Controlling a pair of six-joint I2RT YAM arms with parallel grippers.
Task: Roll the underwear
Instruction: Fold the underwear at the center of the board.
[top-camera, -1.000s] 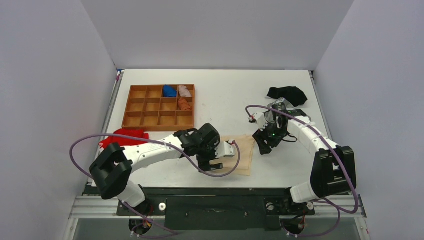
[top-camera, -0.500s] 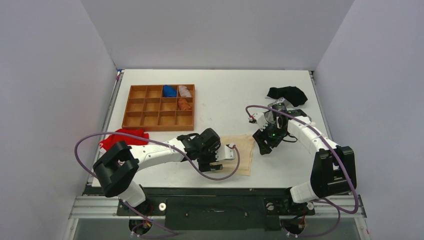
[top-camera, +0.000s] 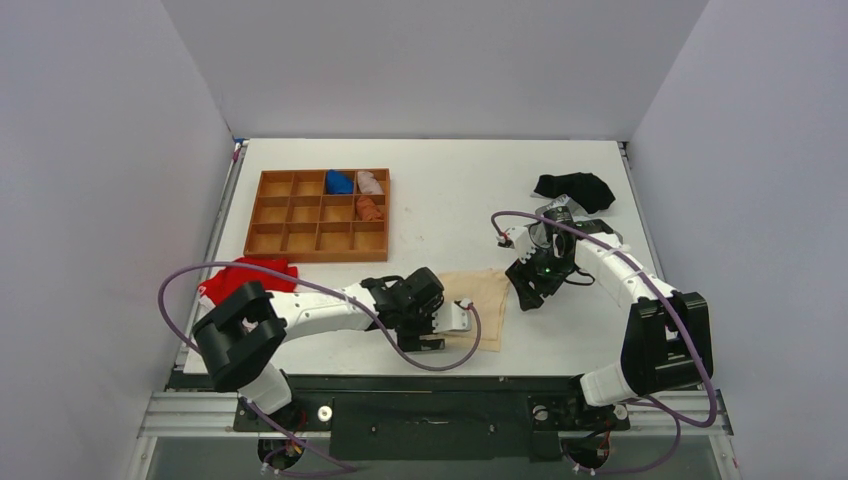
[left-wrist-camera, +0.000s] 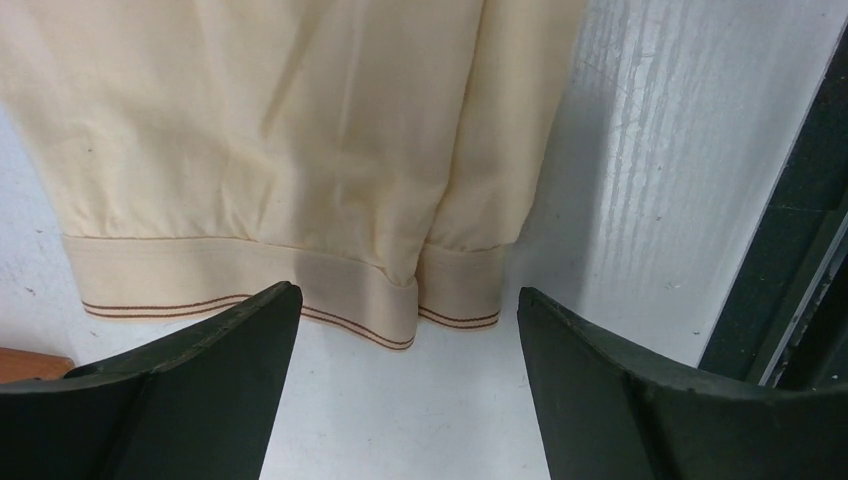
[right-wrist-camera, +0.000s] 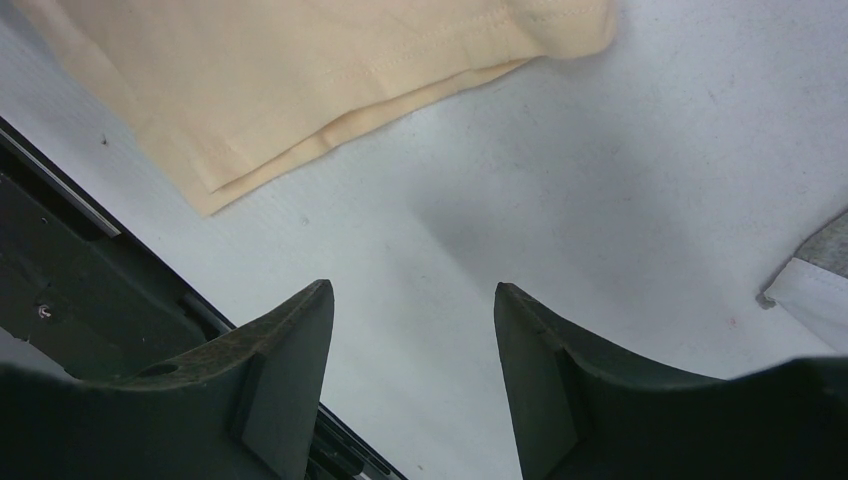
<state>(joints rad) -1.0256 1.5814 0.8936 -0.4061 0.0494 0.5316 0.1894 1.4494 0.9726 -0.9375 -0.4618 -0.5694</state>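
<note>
The cream underwear (top-camera: 480, 300) lies flat and folded near the table's front edge, between the arms. In the left wrist view its waistband (left-wrist-camera: 300, 290), with thin brown stripes, lies just ahead of the fingertips. My left gripper (top-camera: 440, 325) is open and empty at the underwear's left, low over the table; it shows in the left wrist view (left-wrist-camera: 408, 300). My right gripper (top-camera: 527, 290) is open and empty just right of the underwear, whose hem (right-wrist-camera: 330, 110) shows beyond its fingers (right-wrist-camera: 300, 340).
A wooden compartment tray (top-camera: 318, 213) with small rolled garments stands at the back left. A red garment (top-camera: 245, 275) lies behind the left arm. A black garment (top-camera: 575, 187) lies at the back right. A grey garment's white-banded edge (right-wrist-camera: 810, 290) shows near the right gripper. The table's front edge is close.
My left gripper has lowered at the underwear's left side. The right arm has not moved.
</note>
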